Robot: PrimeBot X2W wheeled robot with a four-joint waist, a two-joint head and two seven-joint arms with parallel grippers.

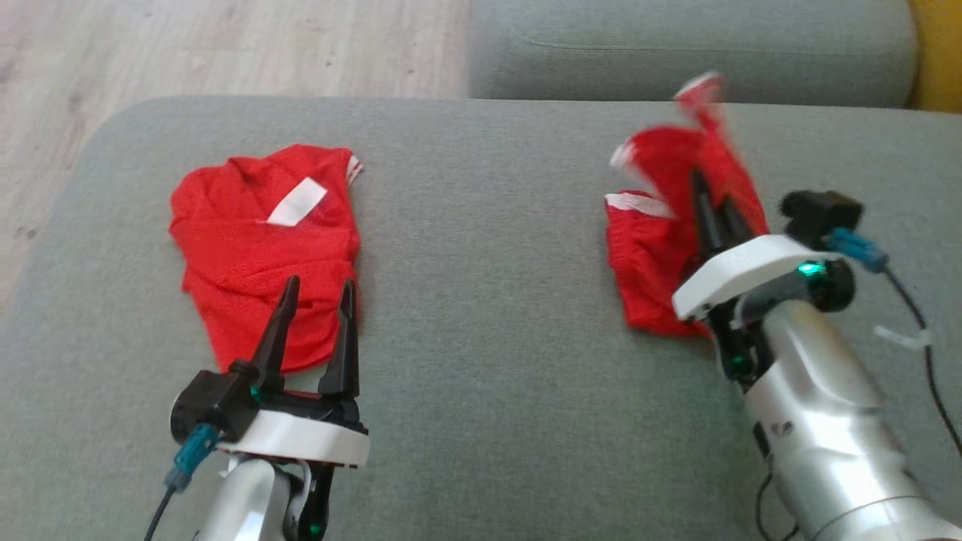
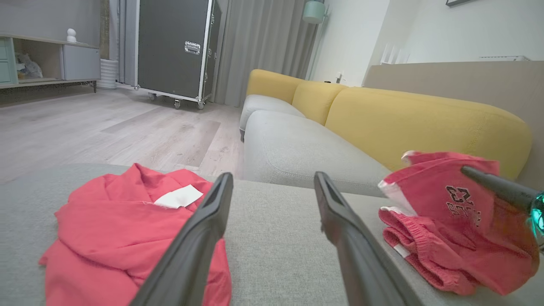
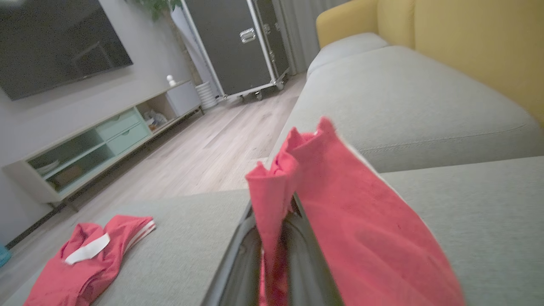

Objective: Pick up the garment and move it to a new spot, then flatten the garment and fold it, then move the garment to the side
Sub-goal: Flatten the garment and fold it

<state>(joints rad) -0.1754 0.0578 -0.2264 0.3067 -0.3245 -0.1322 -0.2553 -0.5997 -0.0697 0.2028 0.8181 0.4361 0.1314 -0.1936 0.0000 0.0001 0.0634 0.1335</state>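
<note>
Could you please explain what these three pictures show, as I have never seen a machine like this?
This is a wheeled robot with two arms, each ending in a two-fingered gripper. One picture comes from a camera on its head, looking down at a grey sofa cushion; the other two come from cameras on its wrists, looking along the fingers. On the cushion lie two red garments. The left gripper is open and holds nothing, poised at the near edge of the crumpled red garment with the white label. The right gripper is shut on the red garment with white trim, lifting part of it while the rest lies on the cushion.
</note>
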